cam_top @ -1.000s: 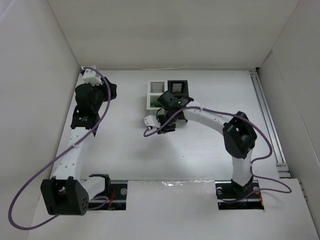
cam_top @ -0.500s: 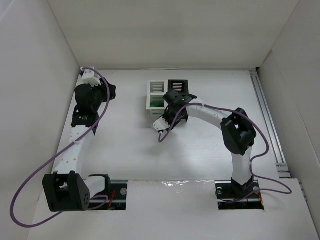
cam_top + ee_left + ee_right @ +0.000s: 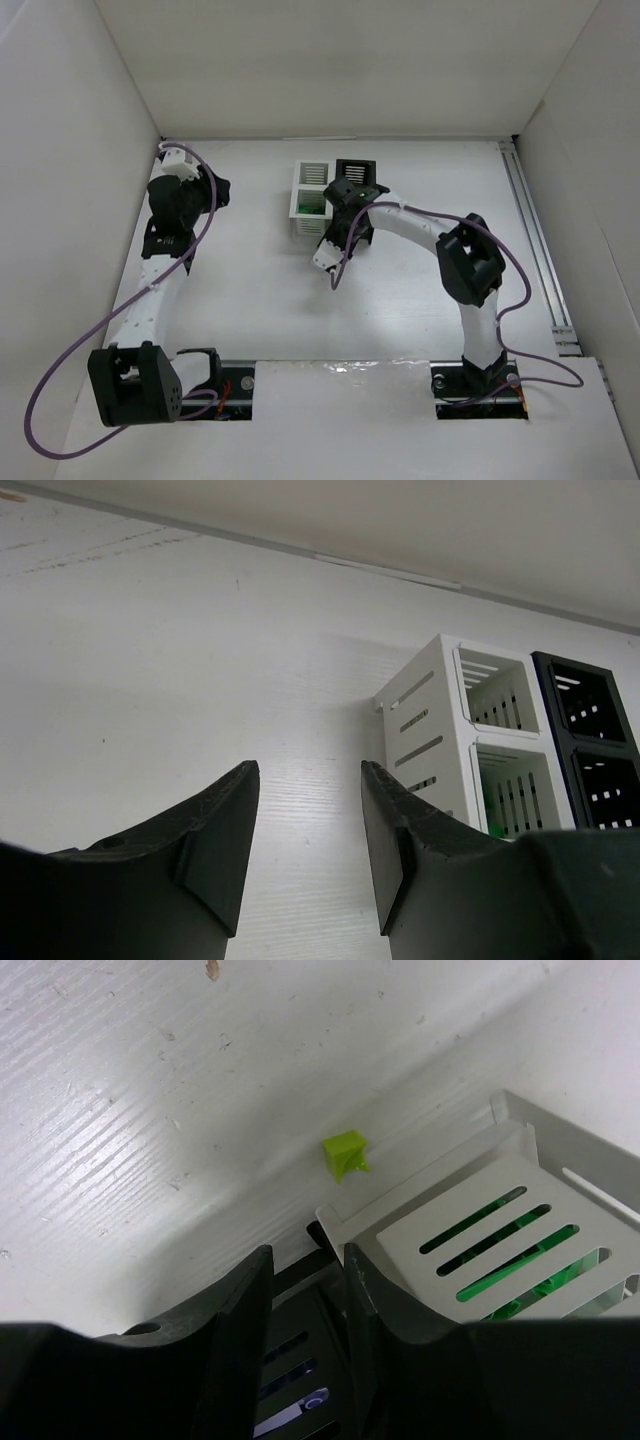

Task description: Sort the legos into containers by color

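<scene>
— Over the table from above, where do the bins sit?
— The containers point(image 3: 335, 186) form one joined block toward the far middle, with green showing in the near white bin point(image 3: 303, 221). The right arm point(image 3: 420, 230) reaches over their near side. The left arm point(image 3: 150, 290) stands well apart.
— And the left wrist view?
— The left gripper point(image 3: 308, 780) has its fingers spread with nothing between them. The block lies ahead, to its right.
— Right wrist?
— The right gripper point(image 3: 307, 1260) has its fingers slightly parted and empty, with a black bin point(image 3: 298, 1360) showing in the gap. A lime-green lego point(image 3: 345, 1155) lies on the table point(image 3: 150, 1080) just beside the white bin's corner. Green legos point(image 3: 500, 1260) show through its slats.
</scene>
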Controlling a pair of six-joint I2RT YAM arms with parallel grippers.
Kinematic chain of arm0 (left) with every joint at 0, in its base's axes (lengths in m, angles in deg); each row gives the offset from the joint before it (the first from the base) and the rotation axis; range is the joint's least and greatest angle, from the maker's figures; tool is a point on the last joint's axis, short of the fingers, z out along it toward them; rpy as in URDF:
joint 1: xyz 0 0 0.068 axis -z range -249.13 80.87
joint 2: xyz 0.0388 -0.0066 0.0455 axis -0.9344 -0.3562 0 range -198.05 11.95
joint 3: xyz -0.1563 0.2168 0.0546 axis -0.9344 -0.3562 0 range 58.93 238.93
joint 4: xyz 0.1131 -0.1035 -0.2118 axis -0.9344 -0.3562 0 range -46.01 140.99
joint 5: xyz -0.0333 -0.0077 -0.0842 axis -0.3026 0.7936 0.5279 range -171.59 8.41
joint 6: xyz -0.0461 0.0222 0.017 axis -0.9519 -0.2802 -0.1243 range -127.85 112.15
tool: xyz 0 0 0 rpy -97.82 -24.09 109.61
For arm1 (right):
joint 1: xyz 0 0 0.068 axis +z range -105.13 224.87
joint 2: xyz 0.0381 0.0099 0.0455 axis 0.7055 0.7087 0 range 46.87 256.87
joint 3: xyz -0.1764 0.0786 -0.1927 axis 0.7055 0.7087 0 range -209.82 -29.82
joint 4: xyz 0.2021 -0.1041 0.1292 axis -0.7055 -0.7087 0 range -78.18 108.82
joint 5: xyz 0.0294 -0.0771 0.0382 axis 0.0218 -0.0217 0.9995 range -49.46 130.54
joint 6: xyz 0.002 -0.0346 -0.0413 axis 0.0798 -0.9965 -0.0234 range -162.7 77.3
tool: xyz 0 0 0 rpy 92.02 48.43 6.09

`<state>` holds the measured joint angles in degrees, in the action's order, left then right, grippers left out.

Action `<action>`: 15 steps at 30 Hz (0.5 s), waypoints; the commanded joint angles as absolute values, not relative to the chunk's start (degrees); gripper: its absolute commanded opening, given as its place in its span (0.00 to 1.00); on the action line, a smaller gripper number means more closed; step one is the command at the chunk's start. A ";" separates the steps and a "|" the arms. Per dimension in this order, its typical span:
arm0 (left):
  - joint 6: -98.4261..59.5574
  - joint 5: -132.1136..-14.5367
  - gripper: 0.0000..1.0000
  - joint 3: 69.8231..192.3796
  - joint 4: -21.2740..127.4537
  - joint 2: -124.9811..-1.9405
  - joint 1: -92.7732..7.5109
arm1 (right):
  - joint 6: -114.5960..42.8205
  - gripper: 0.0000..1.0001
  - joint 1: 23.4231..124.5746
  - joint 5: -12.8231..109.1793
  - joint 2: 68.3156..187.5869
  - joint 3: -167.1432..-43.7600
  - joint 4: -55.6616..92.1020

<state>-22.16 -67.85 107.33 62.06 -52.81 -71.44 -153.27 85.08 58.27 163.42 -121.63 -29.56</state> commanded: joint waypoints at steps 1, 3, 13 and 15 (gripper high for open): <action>-23.41 -66.73 0.42 106.83 64.61 -50.28 -72.20 | -158.28 0.40 86.70 61.63 164.82 -127.10 -35.12; -23.41 -66.73 0.42 106.31 64.61 -49.59 -72.21 | -158.28 0.38 87.23 62.77 165.43 -128.61 -37.95; -25.08 -66.73 0.42 102.79 65.14 -46.59 -72.21 | -159.42 0.37 89.08 62.95 160.95 -121.49 -39.54; -25.60 -66.73 0.42 101.30 65.66 -44.93 -72.21 | -159.42 0.37 89.08 62.43 162.00 -122.10 -39.02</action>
